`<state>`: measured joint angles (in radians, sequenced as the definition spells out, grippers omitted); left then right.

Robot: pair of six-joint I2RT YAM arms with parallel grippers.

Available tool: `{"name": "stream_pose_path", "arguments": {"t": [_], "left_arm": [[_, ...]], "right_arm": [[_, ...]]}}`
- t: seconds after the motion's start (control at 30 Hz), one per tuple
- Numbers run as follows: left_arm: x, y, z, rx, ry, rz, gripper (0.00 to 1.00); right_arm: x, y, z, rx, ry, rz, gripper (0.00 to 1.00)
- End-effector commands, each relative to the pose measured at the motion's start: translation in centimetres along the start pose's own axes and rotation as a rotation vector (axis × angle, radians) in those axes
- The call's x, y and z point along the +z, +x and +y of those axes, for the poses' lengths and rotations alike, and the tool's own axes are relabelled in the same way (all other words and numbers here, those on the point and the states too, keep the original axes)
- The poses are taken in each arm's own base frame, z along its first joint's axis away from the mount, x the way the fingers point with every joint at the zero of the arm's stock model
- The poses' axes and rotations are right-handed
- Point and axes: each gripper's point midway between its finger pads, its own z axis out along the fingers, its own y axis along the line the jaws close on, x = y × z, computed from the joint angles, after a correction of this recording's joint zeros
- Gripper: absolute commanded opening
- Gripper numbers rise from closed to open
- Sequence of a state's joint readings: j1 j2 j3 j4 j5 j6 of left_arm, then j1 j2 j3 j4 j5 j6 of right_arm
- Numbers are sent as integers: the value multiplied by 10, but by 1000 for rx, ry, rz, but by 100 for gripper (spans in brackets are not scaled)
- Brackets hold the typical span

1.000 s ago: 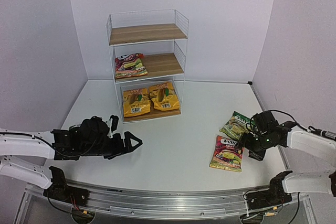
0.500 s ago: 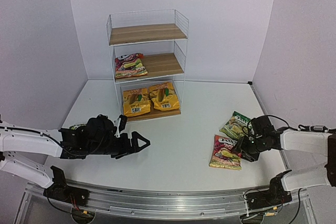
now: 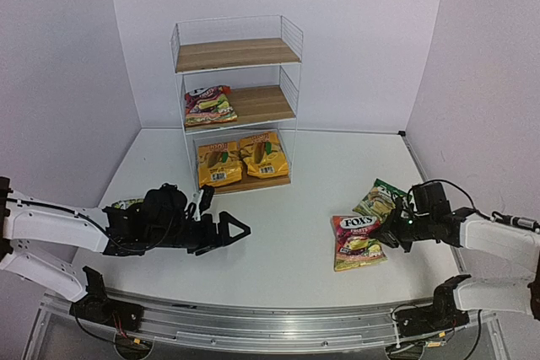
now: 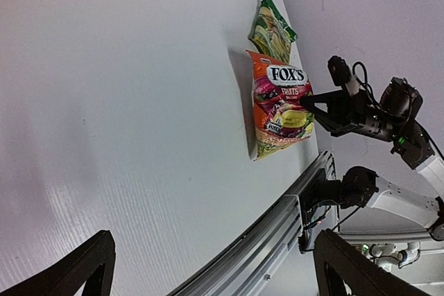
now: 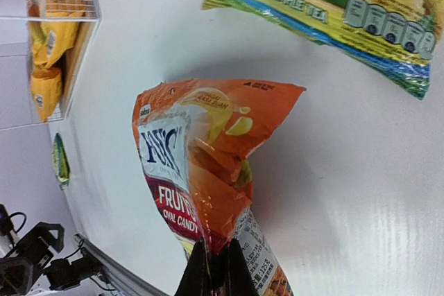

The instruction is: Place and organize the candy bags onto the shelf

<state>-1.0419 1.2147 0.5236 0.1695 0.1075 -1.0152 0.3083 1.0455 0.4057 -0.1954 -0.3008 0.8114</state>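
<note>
Right gripper [image 3: 387,236] - fingers pressed together, pinching one edge of a red FOX'S bag [image 3: 356,242], which tilts up off the table [image 3: 287,208]. Green bag [image 3: 380,200] lies just beside it. Left gripper [image 3: 239,238] is spread wide and holds nothing. Shelf [image 3: 238,55] - two yellow bags [image 3: 240,160] on the bottom board, one red bag [image 3: 208,105] on the middle.

Six flat glossy candy bags [image 3: 359,240], one white wire shelf [image 3: 291,40].
Two yellow-orange bags [image 3: 218,164] [image 3: 263,155], two red-magenta bags [image 3: 208,104] [image 4: 281,105], two green bags [image 3: 380,200] [image 5: 61,161]; three light brown wooden boards [image 3: 240,54] [image 3: 266,103] [image 3: 245,185].
</note>
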Motion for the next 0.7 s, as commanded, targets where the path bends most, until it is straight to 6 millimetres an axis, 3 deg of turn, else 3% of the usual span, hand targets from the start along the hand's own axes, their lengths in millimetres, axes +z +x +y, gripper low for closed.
{"name": "stream_pose_path", "arguments": {"t": [0.0,0.2,0.33,0.53,0.67], "left_arm": [[2,-11,-54,66,192,-4,99],[11,-5,-83,107,335,51,96],[5,-6,-109,135,464,44,94],[-6,-18,-134,112,574,-43,90],[3,-16,-140,123,550,-45,86]], "right_arm": [[-32,-2,82,-44,-287,27,0],[-64,10,170,-186,-441,7,0],[-69,16,206,-197,-517,-14,0],[-65,16,232,-197,-580,-66,0],[-67,12,246,-178,-626,-107,0]]}}
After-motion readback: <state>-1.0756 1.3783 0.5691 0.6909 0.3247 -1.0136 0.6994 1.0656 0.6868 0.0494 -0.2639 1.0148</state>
